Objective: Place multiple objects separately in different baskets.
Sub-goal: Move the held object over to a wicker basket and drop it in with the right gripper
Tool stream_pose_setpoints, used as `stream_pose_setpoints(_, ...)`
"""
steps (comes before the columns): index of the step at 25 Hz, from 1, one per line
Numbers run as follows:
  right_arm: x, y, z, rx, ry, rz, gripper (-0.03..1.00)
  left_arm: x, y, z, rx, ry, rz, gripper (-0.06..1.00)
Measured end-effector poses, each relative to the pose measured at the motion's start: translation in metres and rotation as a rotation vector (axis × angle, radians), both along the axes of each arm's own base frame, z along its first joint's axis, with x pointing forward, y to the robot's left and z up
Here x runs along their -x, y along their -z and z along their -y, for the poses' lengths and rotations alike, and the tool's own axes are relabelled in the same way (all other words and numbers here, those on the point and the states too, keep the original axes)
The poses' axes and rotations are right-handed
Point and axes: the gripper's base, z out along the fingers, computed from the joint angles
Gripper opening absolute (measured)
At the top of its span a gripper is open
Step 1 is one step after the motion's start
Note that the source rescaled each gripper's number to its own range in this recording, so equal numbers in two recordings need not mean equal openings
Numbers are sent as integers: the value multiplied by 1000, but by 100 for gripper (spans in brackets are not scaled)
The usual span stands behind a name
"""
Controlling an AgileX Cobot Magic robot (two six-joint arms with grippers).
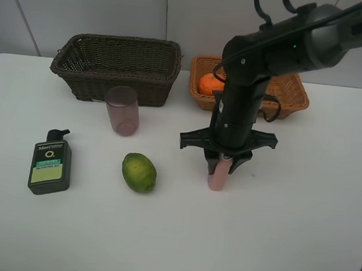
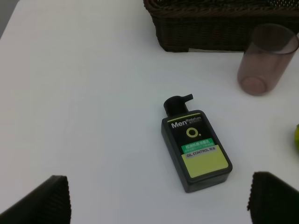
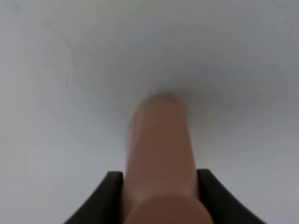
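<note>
My right gripper is shut on the slim pink bottle, whose lower end is at the white table right of centre. In the right wrist view the bottle sits between the black fingers; its cap is hidden. An orange lies in the light tan basket. The dark brown basket stands at the back left. The pink cup, green citrus and dark green pump bottle are on the table. My left gripper is open off the near side of the pump bottle. The peach-like fruit is not visible.
My right arm stands over the front of the tan basket and hides part of it. The cup stands just in front of the brown basket. The table's near edge runs along the bottom of the exterior view.
</note>
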Motion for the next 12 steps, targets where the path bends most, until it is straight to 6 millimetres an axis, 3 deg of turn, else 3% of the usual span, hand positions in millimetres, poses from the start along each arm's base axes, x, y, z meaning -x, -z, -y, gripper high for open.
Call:
stream_pose_setpoints(9,0,0,0,-1,-15,0,0,0,0,0,0,0,0,97)
stream_pose_setpoints(12,0,-10,0,-11,-60,10,0,0,0,0,0,0,0,97)
